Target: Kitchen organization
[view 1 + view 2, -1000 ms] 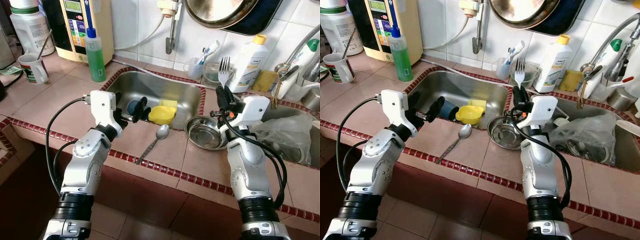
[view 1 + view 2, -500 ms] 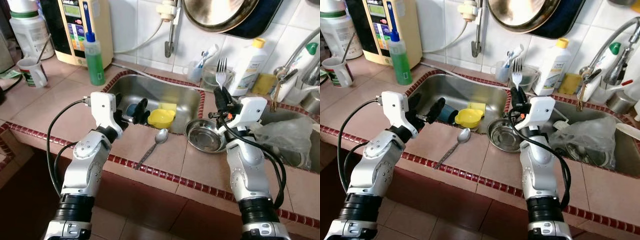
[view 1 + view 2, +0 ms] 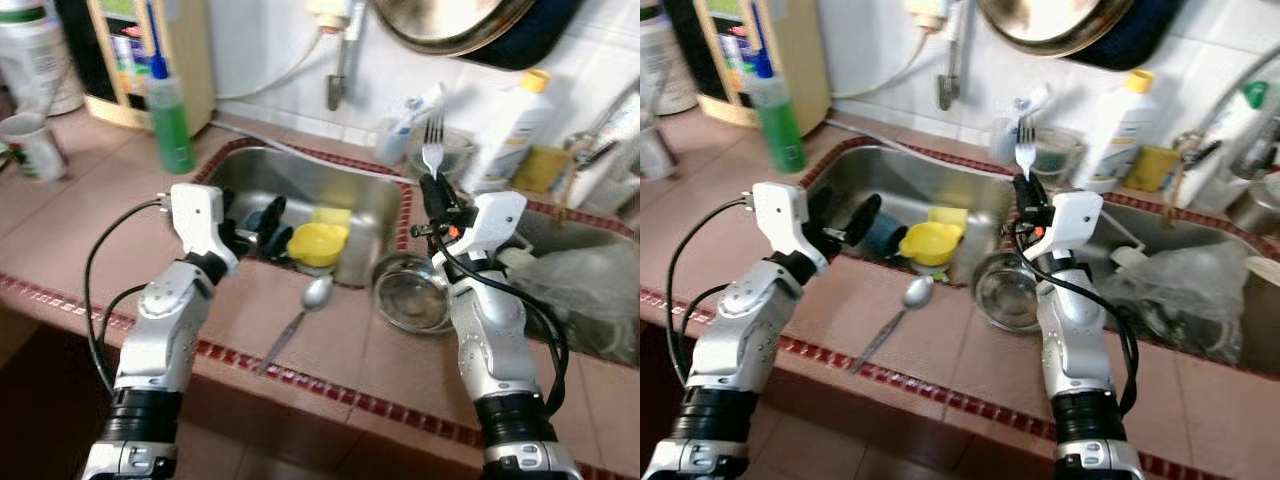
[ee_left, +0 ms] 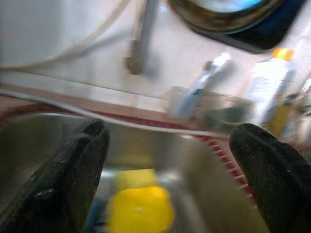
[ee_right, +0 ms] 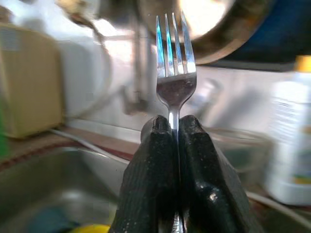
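Right gripper (image 5: 174,127) clamped on upright fork (image 5: 174,58) above metal bowl (image 3: 412,296); left gripper (image 4: 170,160) wide over sink (image 3: 300,180).

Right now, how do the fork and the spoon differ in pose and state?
The fork is clamped between the shut fingers of the right gripper and stands upright, tines up, above the counter; the spoon lies flat on the tiled counter, untouched, bowl toward the sink. The fork is raised near the metal bowl; the spoon rests in front of the open left gripper. Both look like plain silver metal cutlery.
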Robot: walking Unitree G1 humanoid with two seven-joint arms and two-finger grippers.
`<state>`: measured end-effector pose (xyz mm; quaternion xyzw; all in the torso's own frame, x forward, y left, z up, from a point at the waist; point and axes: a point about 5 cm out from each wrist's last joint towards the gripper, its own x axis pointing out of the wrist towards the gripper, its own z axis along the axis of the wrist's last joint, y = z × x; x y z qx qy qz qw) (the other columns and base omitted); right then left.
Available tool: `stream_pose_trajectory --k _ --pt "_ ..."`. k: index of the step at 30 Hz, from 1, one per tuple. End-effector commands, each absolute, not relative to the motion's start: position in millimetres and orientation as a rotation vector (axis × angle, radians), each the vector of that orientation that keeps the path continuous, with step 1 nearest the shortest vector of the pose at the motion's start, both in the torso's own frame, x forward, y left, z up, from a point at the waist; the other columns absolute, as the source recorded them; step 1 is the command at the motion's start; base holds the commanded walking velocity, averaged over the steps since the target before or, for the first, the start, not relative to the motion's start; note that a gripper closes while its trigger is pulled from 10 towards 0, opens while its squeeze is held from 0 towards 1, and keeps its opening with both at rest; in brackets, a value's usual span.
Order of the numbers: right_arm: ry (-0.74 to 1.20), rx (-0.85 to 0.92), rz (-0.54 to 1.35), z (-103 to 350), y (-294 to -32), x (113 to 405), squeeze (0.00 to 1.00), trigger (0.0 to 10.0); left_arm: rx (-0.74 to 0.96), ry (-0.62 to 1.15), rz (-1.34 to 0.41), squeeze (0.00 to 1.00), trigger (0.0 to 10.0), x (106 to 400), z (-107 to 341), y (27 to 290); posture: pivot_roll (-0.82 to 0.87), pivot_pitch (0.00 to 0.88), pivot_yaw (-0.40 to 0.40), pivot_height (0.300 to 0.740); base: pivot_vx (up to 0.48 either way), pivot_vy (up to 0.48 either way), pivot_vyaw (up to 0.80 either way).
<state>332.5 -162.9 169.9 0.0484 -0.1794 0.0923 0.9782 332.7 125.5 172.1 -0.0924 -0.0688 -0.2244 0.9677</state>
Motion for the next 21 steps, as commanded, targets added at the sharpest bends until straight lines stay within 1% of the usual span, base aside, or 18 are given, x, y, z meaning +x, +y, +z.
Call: stream_pose_trajectory --k 1,7,18,21 --pt "-0.377 0.110 0.205 175.9 -156.4 335.3 0.00 10.0 -0.170 -0.147 -0.431 0.00 10.0 331.7 175.0 133.5 0.11 0.000 -0.092 0.740 0.000 0.000 0.00" --pt "-0.372 0.108 0.213 176.0 -156.3 335.6 0.00 10.0 -0.186 -0.172 -0.430 0.00 10.0 331.3 179.2 133.8 0.11 0.000 -0.093 0.740 0.000 0.000 0.00" --pt "-0.373 0.109 0.220 176.5 -154.5 336.3 0.00 10.0 -0.192 -0.160 -0.447 0.00 10.0 331.6 179.8 133.8 0.11 0.000 -0.087 0.740 0.000 0.000 0.00" --pt "-0.373 0.110 0.220 176.4 -154.2 336.1 0.00 10.0 -0.191 -0.159 -0.450 0.00 10.0 331.5 179.7 133.8 0.11 0.000 -0.085 0.740 0.000 0.289 0.00"
